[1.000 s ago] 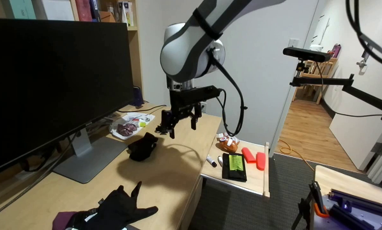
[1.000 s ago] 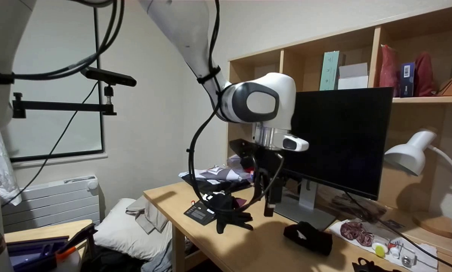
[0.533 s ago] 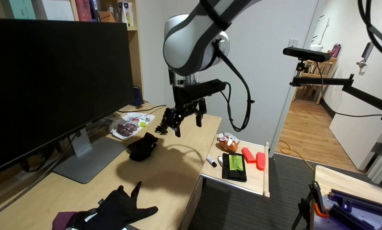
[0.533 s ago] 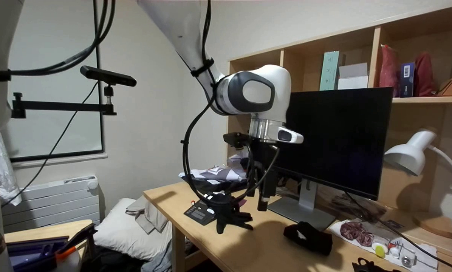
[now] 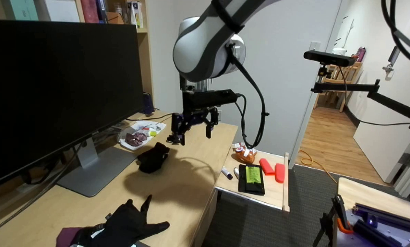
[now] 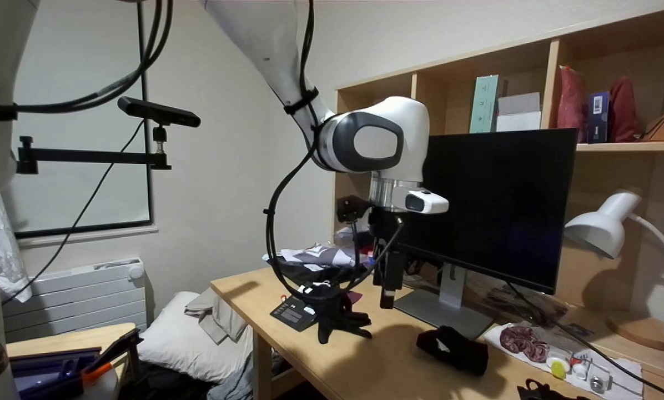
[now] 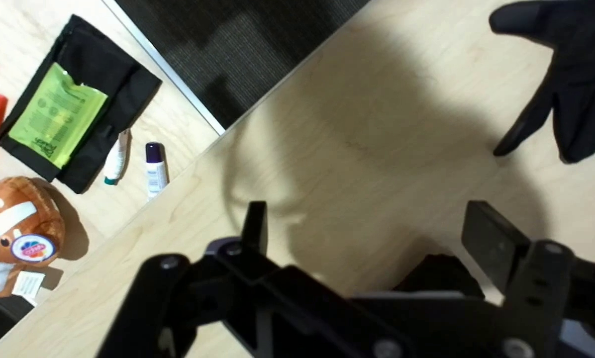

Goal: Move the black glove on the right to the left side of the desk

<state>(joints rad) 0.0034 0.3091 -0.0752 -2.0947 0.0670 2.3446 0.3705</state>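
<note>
Gripper [image 5: 195, 136] poised with jaws spread, nothing grasped, above desk [image 5: 177, 199], out from monitor stand [image 5: 95, 175]. Bunched black glove [image 5: 153, 158] seen just beside stand; contact cannot be told. Soft, light, non-fragile handling expected; glove's middle best pinched from above.

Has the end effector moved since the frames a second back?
Yes, slightly: in an exterior view, judged against the monitor, the end effector is a little higher.

The glove [image 5: 153, 158] is black, the desk [image 5: 170, 188] light tan.
</note>
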